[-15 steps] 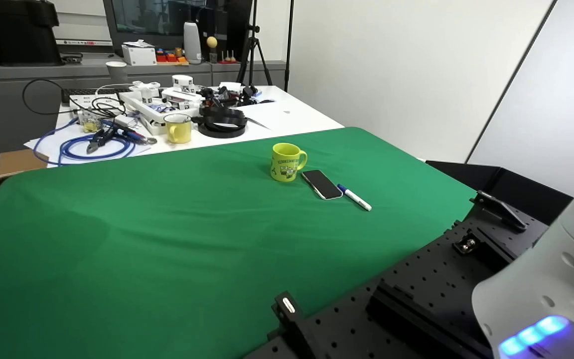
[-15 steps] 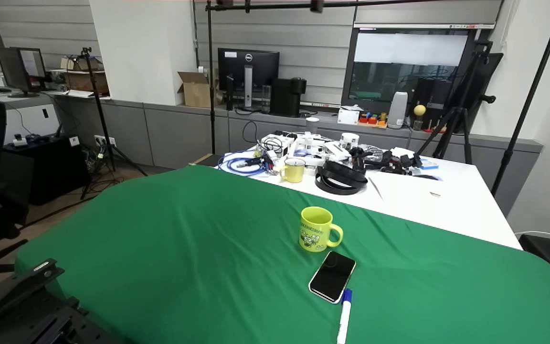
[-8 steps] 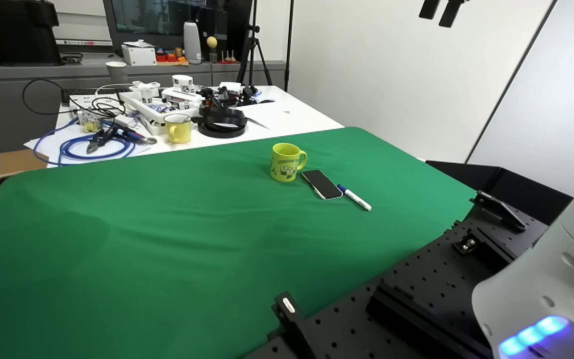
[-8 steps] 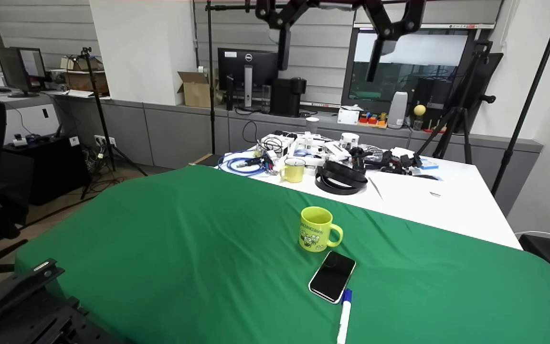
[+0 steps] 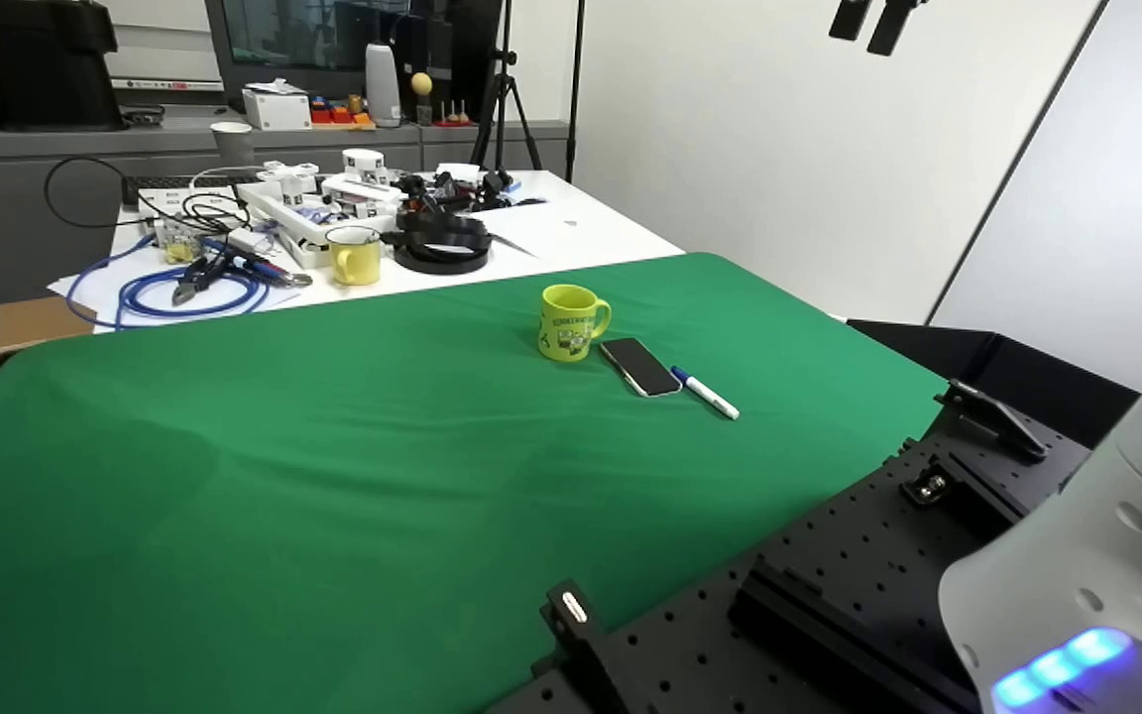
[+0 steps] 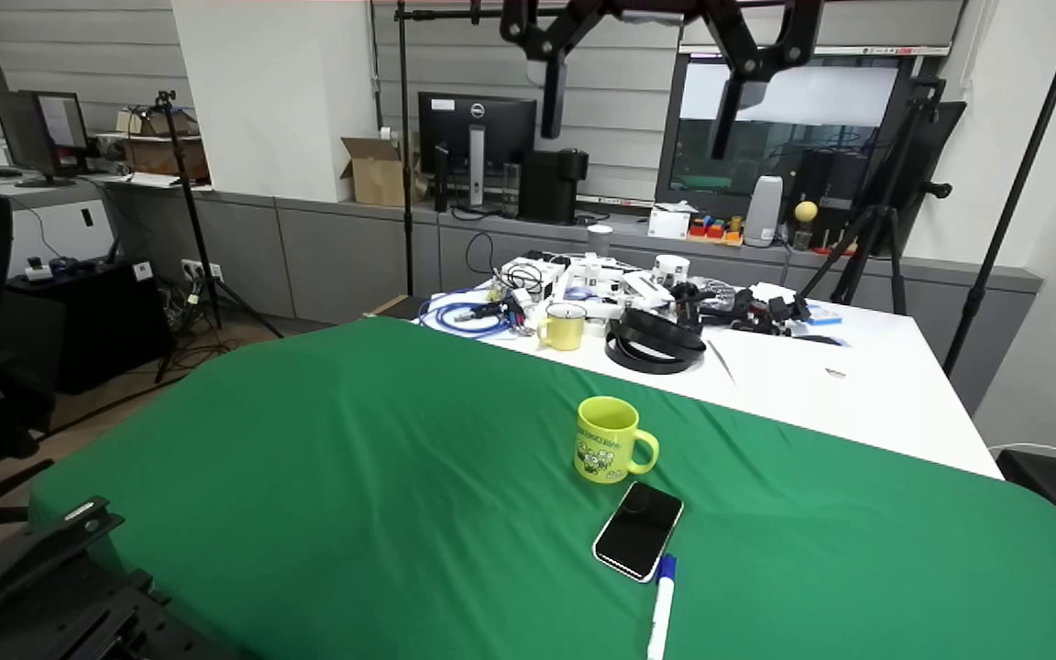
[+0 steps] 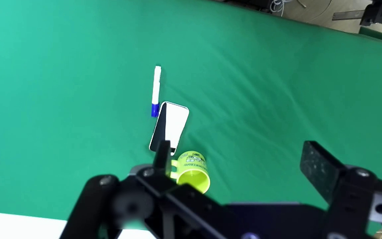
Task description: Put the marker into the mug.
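The marker lies on the green cloth, white with a blue cap, in both exterior views (image 5: 708, 393) (image 6: 663, 612) and the wrist view (image 7: 156, 88). Its cap end is close beside a corner of the phone; I cannot tell whether they touch. The yellow-green mug (image 5: 565, 329) stands upright beyond the phone, also in an exterior view (image 6: 603, 449) and the wrist view (image 7: 193, 163), where a finger partly covers it. My gripper (image 7: 237, 147) is open and empty, high above the cloth; its fingers show at the top of both exterior views (image 5: 860, 42) (image 6: 636, 142).
A black phone (image 5: 642, 368) lies flat between mug and marker, also in the wrist view (image 7: 175, 124). Behind the cloth, a white table holds a paler yellow mug (image 5: 355, 260), cables, tools and a black strap roll (image 6: 652, 341). A black perforated base plate (image 5: 829, 585) borders the cloth.
My gripper has come down into view from above the top edge in both exterior views, then shifted only slightly. The mug, phone and marker have not moved.
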Tool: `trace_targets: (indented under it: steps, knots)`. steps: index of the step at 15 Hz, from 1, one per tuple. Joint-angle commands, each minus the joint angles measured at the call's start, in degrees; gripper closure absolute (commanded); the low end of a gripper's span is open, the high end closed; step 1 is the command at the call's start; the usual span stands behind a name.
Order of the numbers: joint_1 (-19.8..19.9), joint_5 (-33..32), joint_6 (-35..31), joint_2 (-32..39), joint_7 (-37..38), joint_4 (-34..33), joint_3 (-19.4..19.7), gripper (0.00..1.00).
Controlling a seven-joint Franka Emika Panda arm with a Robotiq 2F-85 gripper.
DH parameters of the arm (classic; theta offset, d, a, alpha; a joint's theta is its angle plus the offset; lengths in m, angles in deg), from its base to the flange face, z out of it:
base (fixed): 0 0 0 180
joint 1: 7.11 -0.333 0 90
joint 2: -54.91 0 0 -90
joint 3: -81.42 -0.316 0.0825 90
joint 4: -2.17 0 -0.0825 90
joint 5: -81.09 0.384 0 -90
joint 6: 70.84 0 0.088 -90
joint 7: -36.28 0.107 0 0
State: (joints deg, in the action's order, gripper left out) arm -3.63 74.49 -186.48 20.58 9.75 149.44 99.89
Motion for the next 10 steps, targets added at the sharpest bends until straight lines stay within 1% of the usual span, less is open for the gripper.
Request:
trace_targets:
  steps: [1,3,6,7,8,9,10]
  knots:
    - [-0.14,0.45,-6.26,8.95,-5.17,-2.88,1.88,0.00]
    - [0.01,0.91,-11.70,13.76,-7.28,-3.79,2.49,0.00]
    - [0.35,2.79,-20.15,21.83,-8.28,-5.09,2.41,0.00]
    - [0.57,3.48,-21.96,24.66,-8.56,-5.68,2.03,0.00]
    - [1.29,3.27,-21.41,28.12,-7.01,-6.88,1.16,0.00]
    - [2.16,2.89,-21.23,21.53,-7.81,-2.96,0.39,0.00]
    - [2.46,2.93,-21.79,24.27,-7.73,-3.75,-0.01,0.00]
